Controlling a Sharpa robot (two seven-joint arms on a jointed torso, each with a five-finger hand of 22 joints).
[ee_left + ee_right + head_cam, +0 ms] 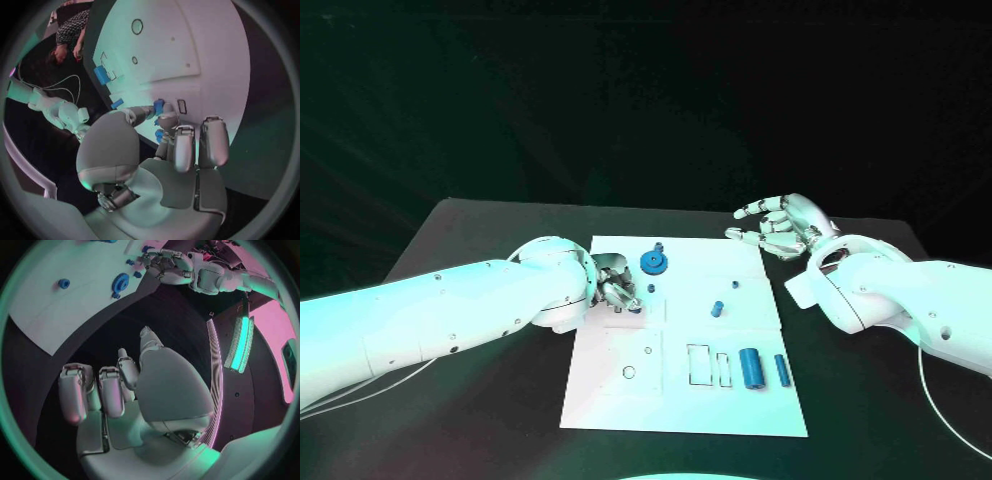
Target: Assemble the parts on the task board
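The white task board lies in the middle of the table. My left hand is low over its far left part and pinches a small blue part between thumb and fingertip, close to the board. Just beyond the hand, a blue disc stands on the board. Two small blue pieces lie mid-board, and two blue cylinders lie side by side at the near right. My right hand hovers off the board's far right corner, fingers apart and holding nothing. The blue disc also appears in the right wrist view.
Outlined slots and small holes mark the board's near half. Black table surrounds the board on all sides. A white cable trails from my right arm over the table's right side.
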